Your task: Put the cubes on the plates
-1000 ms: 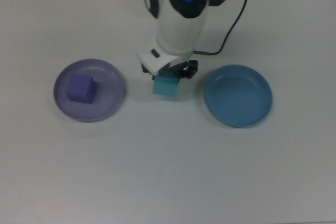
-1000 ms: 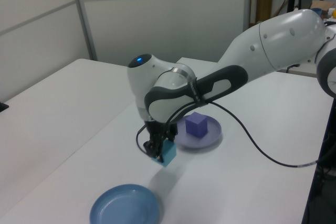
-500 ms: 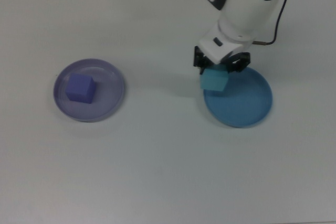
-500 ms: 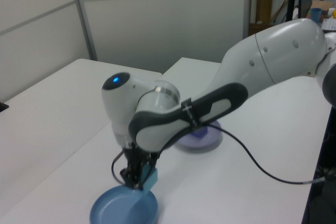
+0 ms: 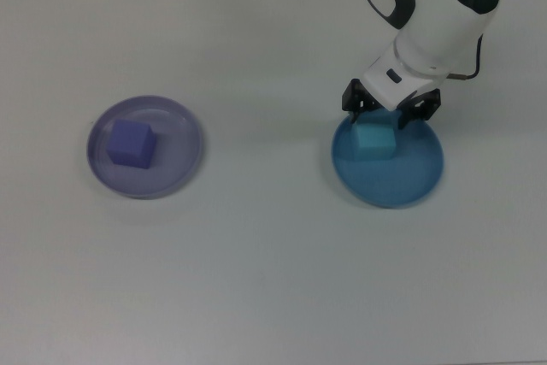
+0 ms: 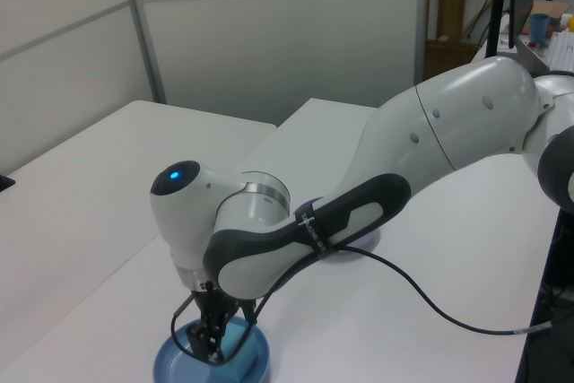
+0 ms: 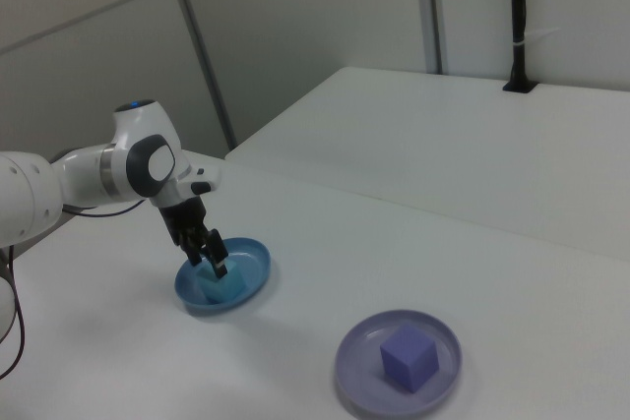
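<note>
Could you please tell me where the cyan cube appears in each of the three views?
Top view: cyan cube right of centre, on the blue plate's upper left part.
Left view: partly hidden behind the gripper, in the plate, bottom centre-left.
Right view: cube lower left, in the plate.
Shared landmark: the blue plate beneath the end effector.

No readable text shows in any view; no labels or brand names. No numbers or signs appear either.

Tool [image 7: 209, 261] over cyan cube [image 7: 211, 287] in blue plate [image 7: 251, 273]; purple cube [image 7: 408, 360] on lavender plate [image 7: 358, 358]
</note>
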Tool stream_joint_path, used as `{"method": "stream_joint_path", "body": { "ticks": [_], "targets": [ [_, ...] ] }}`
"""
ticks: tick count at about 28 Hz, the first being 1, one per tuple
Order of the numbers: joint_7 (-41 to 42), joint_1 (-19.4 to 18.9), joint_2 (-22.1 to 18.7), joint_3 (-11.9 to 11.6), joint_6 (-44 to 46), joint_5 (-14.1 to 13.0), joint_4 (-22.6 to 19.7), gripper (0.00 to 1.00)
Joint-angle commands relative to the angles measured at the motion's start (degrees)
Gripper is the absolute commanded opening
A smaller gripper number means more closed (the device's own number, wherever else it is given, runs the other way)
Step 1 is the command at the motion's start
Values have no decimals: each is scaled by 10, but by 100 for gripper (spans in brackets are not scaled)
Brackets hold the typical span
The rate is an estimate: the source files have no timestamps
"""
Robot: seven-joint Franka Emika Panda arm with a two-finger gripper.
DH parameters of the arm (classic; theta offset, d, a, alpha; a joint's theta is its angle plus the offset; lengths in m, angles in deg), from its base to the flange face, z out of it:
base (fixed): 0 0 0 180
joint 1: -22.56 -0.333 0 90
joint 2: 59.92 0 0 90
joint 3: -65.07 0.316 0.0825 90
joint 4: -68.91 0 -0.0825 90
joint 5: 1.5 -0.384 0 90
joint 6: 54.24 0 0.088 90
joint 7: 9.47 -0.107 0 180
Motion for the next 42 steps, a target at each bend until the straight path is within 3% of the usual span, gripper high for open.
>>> {"method": "stream_joint_path", "body": {
  "ticks": [1, 6, 11, 15, 21, 29, 34, 42],
  "targets": [
    [-8, -5, 3, -4, 5, 6, 22, 100],
    [-7, -5, -4, -4, 15, 5, 22, 100],
    [39, 9, -73, -9, 93, -7, 12, 100],
    [116, 50, -115, -11, 155, -51, 11, 100],
    [175, 133, -151, -11, 202, -58, 8, 100],
    [222, 223, -175, -11, 213, -58, 8, 100],
    [239, 255, -188, -10, 219, -58, 8, 100],
    [250, 271, -189, -11, 224, -59, 7, 100]
  ]
}}
